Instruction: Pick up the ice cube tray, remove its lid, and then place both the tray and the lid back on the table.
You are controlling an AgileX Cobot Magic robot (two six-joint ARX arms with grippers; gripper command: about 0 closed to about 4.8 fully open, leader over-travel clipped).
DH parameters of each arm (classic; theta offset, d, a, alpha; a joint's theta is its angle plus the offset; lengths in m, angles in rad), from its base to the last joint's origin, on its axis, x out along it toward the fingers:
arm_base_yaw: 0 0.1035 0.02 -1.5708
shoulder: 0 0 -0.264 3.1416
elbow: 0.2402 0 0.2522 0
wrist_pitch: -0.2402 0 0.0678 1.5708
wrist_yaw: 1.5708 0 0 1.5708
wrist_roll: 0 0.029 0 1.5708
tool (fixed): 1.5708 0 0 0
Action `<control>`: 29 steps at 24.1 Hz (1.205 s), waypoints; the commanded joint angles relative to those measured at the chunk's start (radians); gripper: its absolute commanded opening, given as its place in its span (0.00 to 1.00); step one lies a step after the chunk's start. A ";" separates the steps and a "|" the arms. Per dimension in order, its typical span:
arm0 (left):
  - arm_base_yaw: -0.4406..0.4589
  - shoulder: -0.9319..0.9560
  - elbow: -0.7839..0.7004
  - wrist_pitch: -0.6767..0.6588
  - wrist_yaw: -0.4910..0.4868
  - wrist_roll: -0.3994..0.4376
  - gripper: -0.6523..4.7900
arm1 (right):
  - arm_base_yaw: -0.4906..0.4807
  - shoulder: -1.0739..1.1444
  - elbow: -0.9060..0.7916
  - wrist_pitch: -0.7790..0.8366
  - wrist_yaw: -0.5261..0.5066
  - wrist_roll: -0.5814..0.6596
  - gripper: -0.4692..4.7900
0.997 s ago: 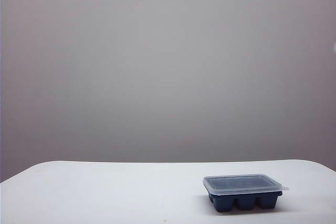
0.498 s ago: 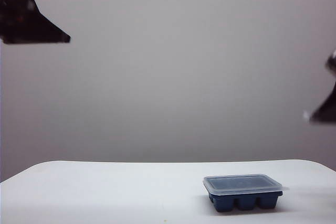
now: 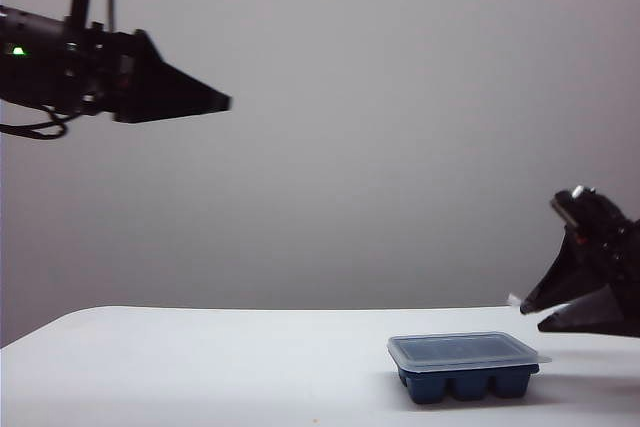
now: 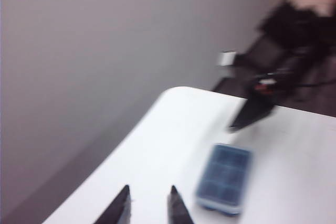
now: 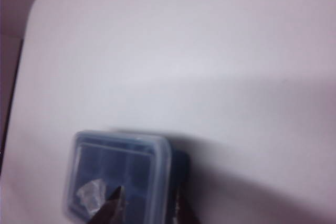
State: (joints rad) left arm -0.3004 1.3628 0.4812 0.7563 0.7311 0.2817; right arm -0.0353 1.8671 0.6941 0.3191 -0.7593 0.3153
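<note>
The dark blue ice cube tray (image 3: 465, 383) stands on the white table (image 3: 200, 367) at the front right, with the clear lid (image 3: 465, 349) on it. My right gripper (image 3: 532, 317) hangs just right of the tray's right end, slightly above it. In the right wrist view it (image 5: 148, 195) is open, its fingers apart over one end of the lidded tray (image 5: 118, 174), and I see no contact. My left gripper (image 3: 226, 102) is high at the upper left, far from the tray. The left wrist view shows it (image 4: 149, 188) open and empty, with the tray (image 4: 223, 179) off to one side.
A plain grey wall stands behind the table. The table's rounded far corner (image 4: 178, 90) and its edge (image 5: 29, 51) show in the wrist views. The right arm (image 4: 262, 103) appears blurred beyond the tray in the left wrist view.
Both arms have come into the exterior view. The left reached in from the upper left. The right came down from the right edge to beside the tray. Tray and lid have not moved.
</note>
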 commanded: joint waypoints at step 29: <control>0.001 0.002 0.002 -0.015 0.007 0.018 0.52 | 0.029 0.106 0.033 0.034 -0.131 0.060 0.08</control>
State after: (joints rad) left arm -0.3000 1.3663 0.4812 0.7395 0.7364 0.2981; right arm -0.0082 1.9766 0.7261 0.3294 -0.8719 0.3683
